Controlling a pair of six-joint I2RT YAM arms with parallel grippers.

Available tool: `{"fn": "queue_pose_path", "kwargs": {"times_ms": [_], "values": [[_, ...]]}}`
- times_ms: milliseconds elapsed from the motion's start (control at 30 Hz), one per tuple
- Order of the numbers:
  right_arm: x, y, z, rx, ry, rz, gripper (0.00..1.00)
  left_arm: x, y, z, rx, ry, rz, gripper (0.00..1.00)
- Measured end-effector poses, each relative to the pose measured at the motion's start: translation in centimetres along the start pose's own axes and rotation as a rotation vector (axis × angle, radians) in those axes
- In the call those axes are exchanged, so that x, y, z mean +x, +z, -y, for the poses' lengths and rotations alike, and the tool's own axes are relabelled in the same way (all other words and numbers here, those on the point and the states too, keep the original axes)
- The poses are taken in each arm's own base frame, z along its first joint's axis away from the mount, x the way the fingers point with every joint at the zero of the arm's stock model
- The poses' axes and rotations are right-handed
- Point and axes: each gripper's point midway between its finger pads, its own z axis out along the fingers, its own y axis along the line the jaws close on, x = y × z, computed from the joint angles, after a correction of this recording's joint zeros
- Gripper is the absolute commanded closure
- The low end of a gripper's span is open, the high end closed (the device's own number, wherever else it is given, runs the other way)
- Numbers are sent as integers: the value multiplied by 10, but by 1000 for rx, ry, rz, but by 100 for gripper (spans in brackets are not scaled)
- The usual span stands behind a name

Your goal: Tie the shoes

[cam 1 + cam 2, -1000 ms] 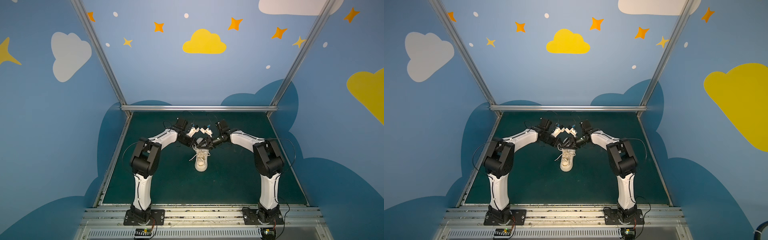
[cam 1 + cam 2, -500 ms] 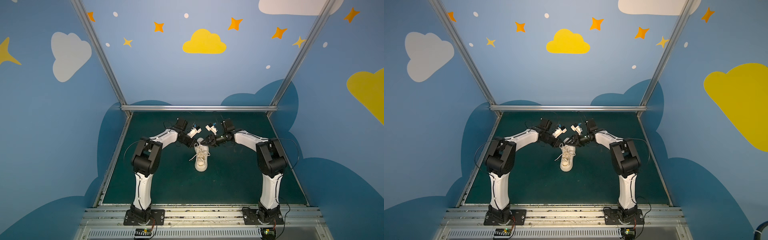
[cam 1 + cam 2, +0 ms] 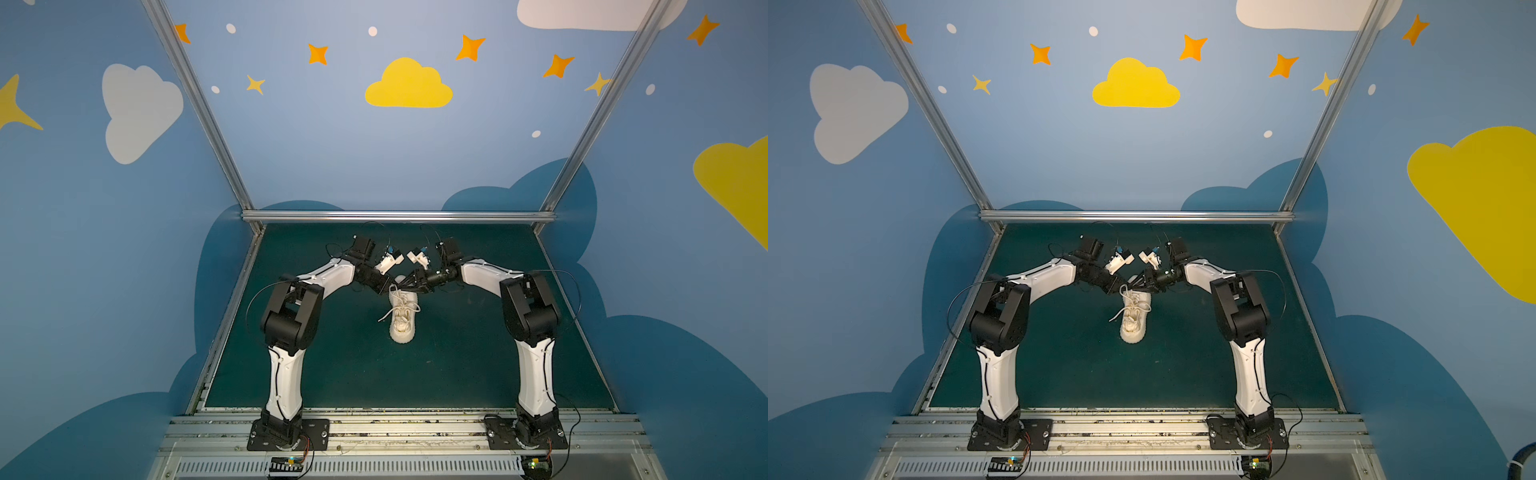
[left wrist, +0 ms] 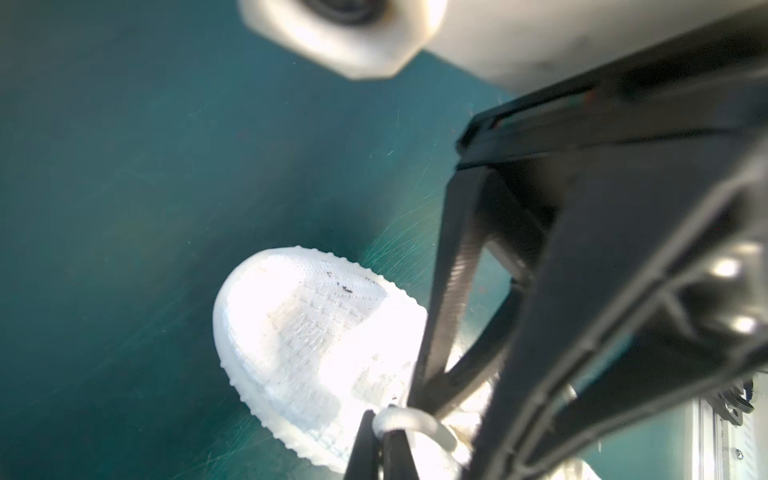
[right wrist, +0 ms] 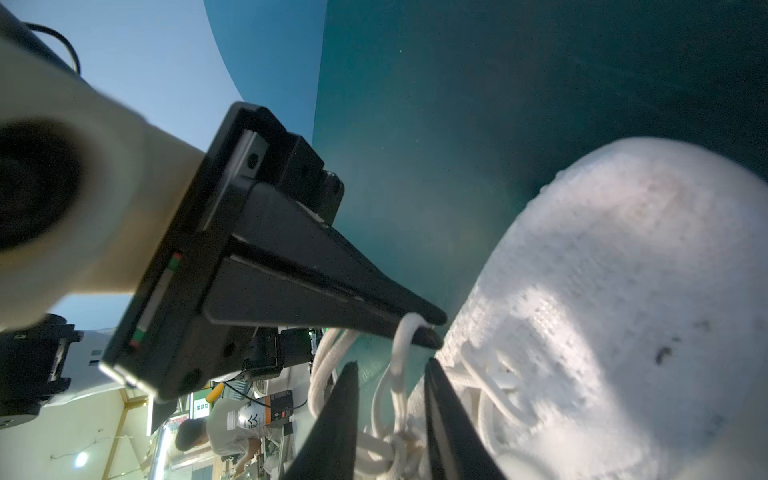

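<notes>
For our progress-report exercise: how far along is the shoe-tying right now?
Done: the sneaker is laced, upright on the mat. In hand: the left gripper, jaws shut, pinches a lace loop; the right gripper has open jaws straddling other strands. Remaining: no finished bow shows; one lace end trails loose beside the sneaker.

I see the shoe (image 3: 1133, 326) at mid-frame on the green mat (image 3: 1059, 357), toe toward the upper edge, heel toward the lower edge. Laces (image 3: 1134, 306) cross its top, and one loose end trails left onto the mat. The left gripper (image 3: 1118, 288) reaches in from the left and the right gripper (image 3: 1136, 286) from the right. Their tips nearly meet at the shoe's upper end. Jaw positions are too small to judge here.
</notes>
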Motion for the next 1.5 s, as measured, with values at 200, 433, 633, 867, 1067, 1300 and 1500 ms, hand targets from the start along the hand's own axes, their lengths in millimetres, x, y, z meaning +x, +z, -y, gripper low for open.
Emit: {"fn": "queue_pose_path", "kwargs": {"times_ms": [200,433,633,867,1067,1300,1500], "values": [[1,3,5,-6,21,-8,100,5,-4,5,0,6,6,82],[3,4,7,-9,26,-6,100,6,-11,3,-24,1,13,63],[14,7,19,8,59,-16,100,-4,-43,-2,-73,-50,76,52],[13,2,12,19,41,9,100,6,-89,-19,-146,-266,165,38],[5,-3,2,24,5,41,100,41,-94,4,-128,-454,209,32],[9,-3,7,37,12,44,100,53,-86,35,-90,-555,293,28],[11,-3,8,37,13,46,100,43,-62,51,-49,-577,327,28]]}}
